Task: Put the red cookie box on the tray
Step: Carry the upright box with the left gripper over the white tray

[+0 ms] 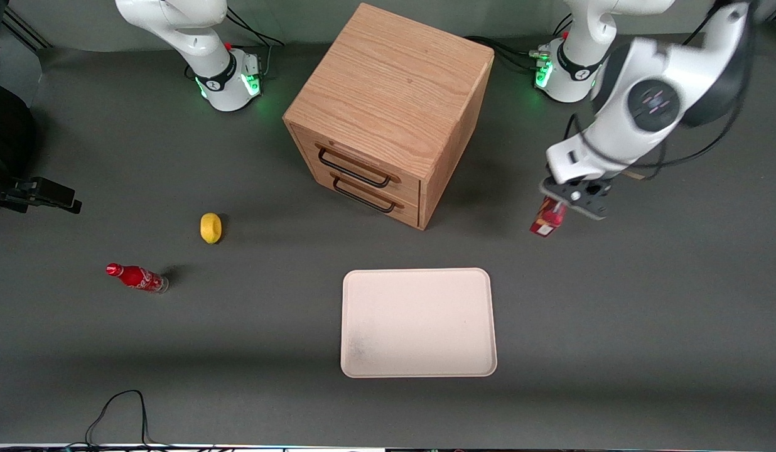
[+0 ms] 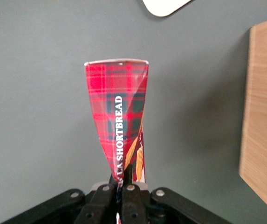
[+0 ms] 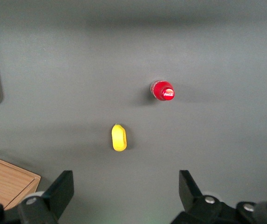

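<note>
On my counter (image 1: 645,326): a wooden two-drawer cabinet (image 1: 388,113) at 12 o'clock from the tray (image 1: 418,322); a lemon (image 1: 210,227) and a small red soda bottle (image 1: 137,277) toward the parked arm's end. Nothing lies on the tray. My claw (image 1: 567,199) hangs at 2 o'clock from the tray, beside the cabinet, clamped on the red cookie box (image 1: 547,221), which dangles lengthwise beneath it, clear of the counter.

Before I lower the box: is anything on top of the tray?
Nothing is on the tray; its surface shows bare, with a faint smudge. The gripper holds the red cookie box above the table beside the drawer cabinet.
</note>
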You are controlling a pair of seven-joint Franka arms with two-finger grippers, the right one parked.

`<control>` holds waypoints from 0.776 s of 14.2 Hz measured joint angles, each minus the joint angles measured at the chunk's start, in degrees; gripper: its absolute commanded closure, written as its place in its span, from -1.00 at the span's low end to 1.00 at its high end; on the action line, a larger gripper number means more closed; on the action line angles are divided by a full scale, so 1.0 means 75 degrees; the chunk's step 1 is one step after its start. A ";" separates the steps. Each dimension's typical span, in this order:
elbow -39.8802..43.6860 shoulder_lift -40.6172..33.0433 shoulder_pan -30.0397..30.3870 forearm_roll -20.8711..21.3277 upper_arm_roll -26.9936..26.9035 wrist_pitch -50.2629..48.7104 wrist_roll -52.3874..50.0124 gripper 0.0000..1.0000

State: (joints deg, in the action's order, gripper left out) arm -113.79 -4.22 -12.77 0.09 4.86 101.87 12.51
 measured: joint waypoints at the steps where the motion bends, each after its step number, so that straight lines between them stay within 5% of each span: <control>1: 0.0612 -0.0062 0.0003 0.0001 -0.0037 -0.0610 0.0003 1.00; 5: 0.2431 -0.0066 0.0009 0.0002 -0.0073 -0.2025 0.0005 1.00; 11: 0.3514 0.0962 -0.0016 -0.0108 -0.0020 -0.1975 -0.1038 1.00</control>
State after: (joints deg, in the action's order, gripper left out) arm -87.44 2.99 -12.89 -0.72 4.71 87.06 4.73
